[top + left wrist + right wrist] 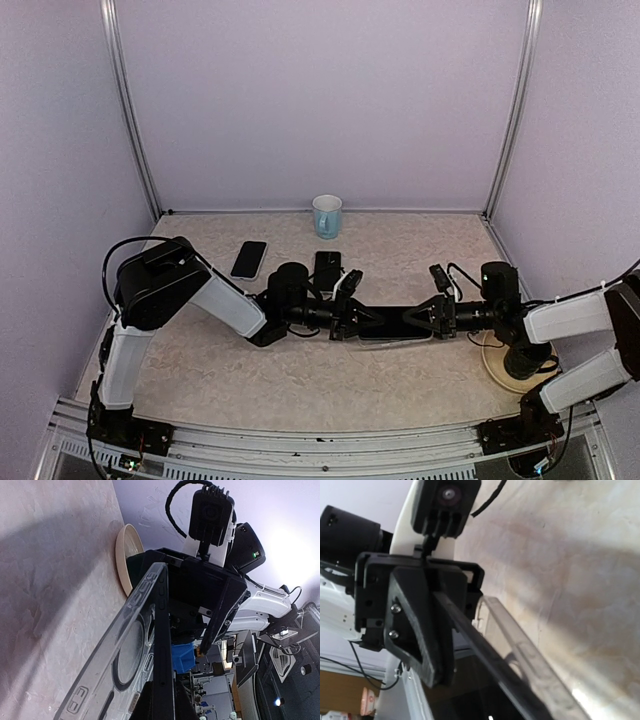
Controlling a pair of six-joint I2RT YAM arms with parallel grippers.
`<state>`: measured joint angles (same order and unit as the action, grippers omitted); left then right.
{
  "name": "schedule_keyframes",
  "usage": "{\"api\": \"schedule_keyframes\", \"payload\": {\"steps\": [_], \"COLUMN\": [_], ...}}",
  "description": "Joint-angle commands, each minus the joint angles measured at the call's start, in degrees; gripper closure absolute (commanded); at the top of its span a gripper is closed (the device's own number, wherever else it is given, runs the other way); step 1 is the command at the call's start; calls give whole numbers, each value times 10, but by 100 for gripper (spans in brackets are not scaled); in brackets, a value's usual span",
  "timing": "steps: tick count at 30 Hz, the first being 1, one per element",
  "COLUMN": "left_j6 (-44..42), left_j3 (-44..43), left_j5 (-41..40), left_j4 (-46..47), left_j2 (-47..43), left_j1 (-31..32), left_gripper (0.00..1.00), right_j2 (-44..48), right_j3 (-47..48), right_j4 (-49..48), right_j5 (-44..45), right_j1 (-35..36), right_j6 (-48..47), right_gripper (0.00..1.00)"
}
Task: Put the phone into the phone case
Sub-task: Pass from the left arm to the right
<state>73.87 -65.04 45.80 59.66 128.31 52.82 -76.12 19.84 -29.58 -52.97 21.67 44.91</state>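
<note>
Top external view has the phone (pixel 392 318) in the middle of the table (pixel 300 380), spanning the gap between the two arms. Its long axis runs side to side, one end toward each gripper. The clear phone case (pixel 125 650) lies along one broad face of it. Both wrist views catch the phone edge-on as a thin dark slab with the case beside it.

The left gripper (pixel 352 318) is pressed together on the phone's left end (whether the case is caught in that pinch too, I cannot tell). The right gripper (pixel 420 318) sits at the other end with its jaws partly apart, and I cannot tell whether they bear on anything.

The main risk, as I judge it, is misalignment. If the right jaws squeeze while phone and case are skewed along that shared axis, a corner may ride over the case lip instead of seating. The case could then flex and spring away. A push along the axis could also slide the phone through the left pinch, which holds only one end.
</note>
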Motion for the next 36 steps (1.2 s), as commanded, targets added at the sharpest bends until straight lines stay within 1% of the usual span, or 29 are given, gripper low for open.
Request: {"api": "schedule_keyframes", "payload": {"steps": [1, 10, 16, 31, 36], "left_j6": [-5, 6, 7, 6, 7], "left_j3": [-22, -37, -39, -31, -27], "left_j5": [15, 21, 24, 29, 30], "left_j4": [38, 44, 43, 43, 46], "left_j2": [-20, -4, -4, -6, -9], "left_j1": [4, 8, 6, -1, -4], "left_gripper": [100, 100, 100, 100, 95], "right_j2": [-12, -19, -19, -10, -1], "right_j3": [-5, -4, -4, -3, -4], "right_j4": [-37, -53, -63, -87, -88], "right_j5": [-29, -50, -60, -79, -80], "right_j1": [10, 10, 10, 10, 10], "right_j6": [9, 20, 27, 45, 48], "right_gripper": [36, 50, 57, 84, 91]}}
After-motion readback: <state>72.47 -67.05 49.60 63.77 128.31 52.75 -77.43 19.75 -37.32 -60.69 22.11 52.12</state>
